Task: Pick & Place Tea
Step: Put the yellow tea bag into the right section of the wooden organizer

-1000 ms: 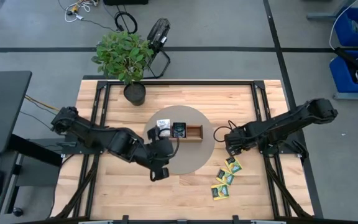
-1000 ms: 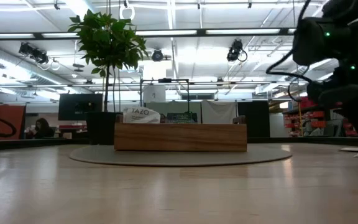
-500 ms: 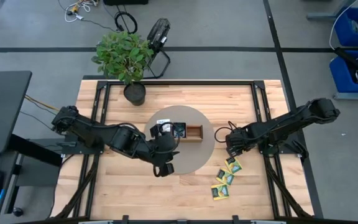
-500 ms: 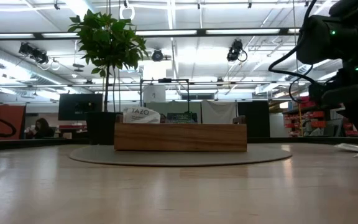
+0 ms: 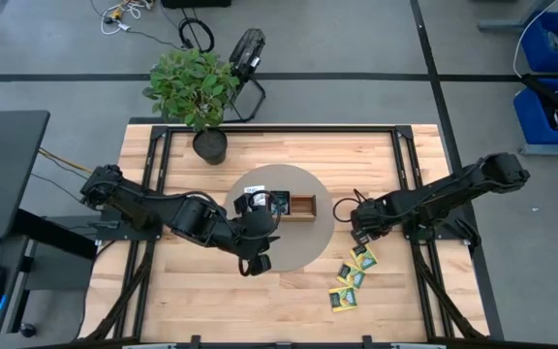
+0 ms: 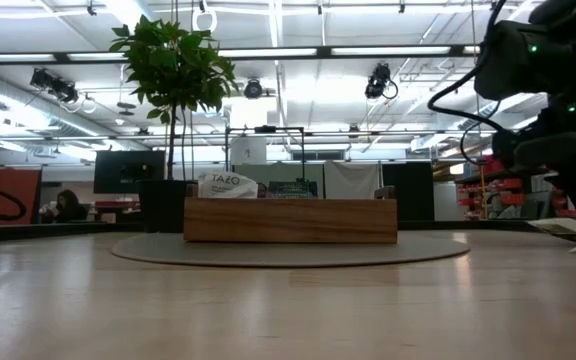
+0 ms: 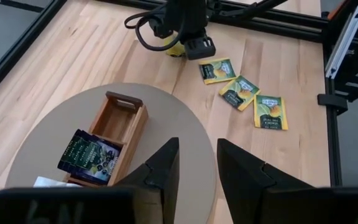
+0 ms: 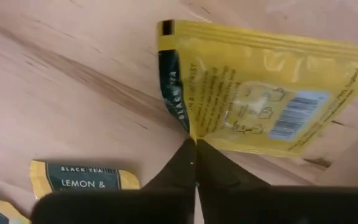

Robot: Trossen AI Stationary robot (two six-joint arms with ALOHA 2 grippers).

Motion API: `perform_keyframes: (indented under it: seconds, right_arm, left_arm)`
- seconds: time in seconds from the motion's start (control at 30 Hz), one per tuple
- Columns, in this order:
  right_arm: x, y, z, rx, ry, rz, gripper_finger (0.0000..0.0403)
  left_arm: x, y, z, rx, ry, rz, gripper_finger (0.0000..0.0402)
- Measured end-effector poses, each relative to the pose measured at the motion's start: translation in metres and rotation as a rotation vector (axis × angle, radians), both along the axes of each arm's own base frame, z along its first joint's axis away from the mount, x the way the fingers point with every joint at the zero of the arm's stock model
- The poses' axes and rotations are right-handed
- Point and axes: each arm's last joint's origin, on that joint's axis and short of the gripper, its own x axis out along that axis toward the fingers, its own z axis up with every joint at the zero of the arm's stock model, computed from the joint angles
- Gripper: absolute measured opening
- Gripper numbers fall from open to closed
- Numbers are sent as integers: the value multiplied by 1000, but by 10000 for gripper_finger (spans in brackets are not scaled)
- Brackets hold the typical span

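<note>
Several yellow-green tea packets (image 5: 355, 276) lie flat on the wooden table right of the round mat. My right gripper (image 5: 356, 236) points down over the one nearest the mat (image 8: 253, 93) and is shut on it. In the left wrist view that gripper (image 7: 190, 46) stands over the same packet (image 7: 176, 51), with three more beside it. My left gripper (image 7: 197, 168) hovers open above the mat with nothing between its fingers, beside the wooden tray (image 7: 110, 134). The tray holds a dark blue packet (image 7: 89, 152) and a white one (image 6: 226, 184). My right gripper pinches one edge of the yellow packet (image 8: 190, 134) between its two fingers, beside the dark printed end. The fingers come from above, pointing down. The rest of the packet, barcode face up, tilts up off the wood.
A potted plant (image 5: 194, 87) stands at the table's far left, behind the grey mat (image 5: 303, 247). The tray's right compartment (image 5: 303, 206) shows bare wood. Another packet (image 8: 86, 177) lies close to the held one.
My left arm has swung a little toward the tray. In the low view a pale packet edge beside my right gripper has come up off the table.
</note>
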Motion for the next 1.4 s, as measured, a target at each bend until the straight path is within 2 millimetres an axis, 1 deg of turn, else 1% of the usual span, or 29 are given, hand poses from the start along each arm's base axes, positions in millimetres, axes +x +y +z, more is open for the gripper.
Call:
perform_keyframes:
  seconds: [0.13, 0.23, 0.47, 0.7, 0.83, 0.93, 1.03, 1.2, 1.4]
  right_arm:
    - [5, 1, 4, -5, -8, 46, 6]
    - [14, 1, 14, -37, -37, 107, 2]
    - [31, 5, 66, -56, -96, 228, 1]
    - [45, 12, 127, -37, -287, 317, 1]
    - [53, 20, 156, 38, -417, 387, 0]
    - [59, 28, 172, 123, -529, 448, 0]
    - [64, 35, 184, 188, -622, 486, 0]
    - [71, 47, 197, 291, -768, 544, 0]
    - [76, 56, 205, 321, -882, 568, 0]
  left_arm:
    - [0, 0, 0, 2, 2, -1, 112]
    - [-1, 0, -1, 6, 9, -2, 112]
    - [-1, 0, -1, 40, 26, -30, 112]
    - [-1, 1, -1, 84, 37, -65, 112]
    - [0, 1, 0, 140, 38, -116, 112]
    - [2, 1, 2, 214, 27, -182, 112]
    - [7, 2, 6, 321, 2, -267, 112]
    - [14, 2, 15, 462, -76, -365, 112]
    - [17, 0, 20, 449, -140, -388, 112]
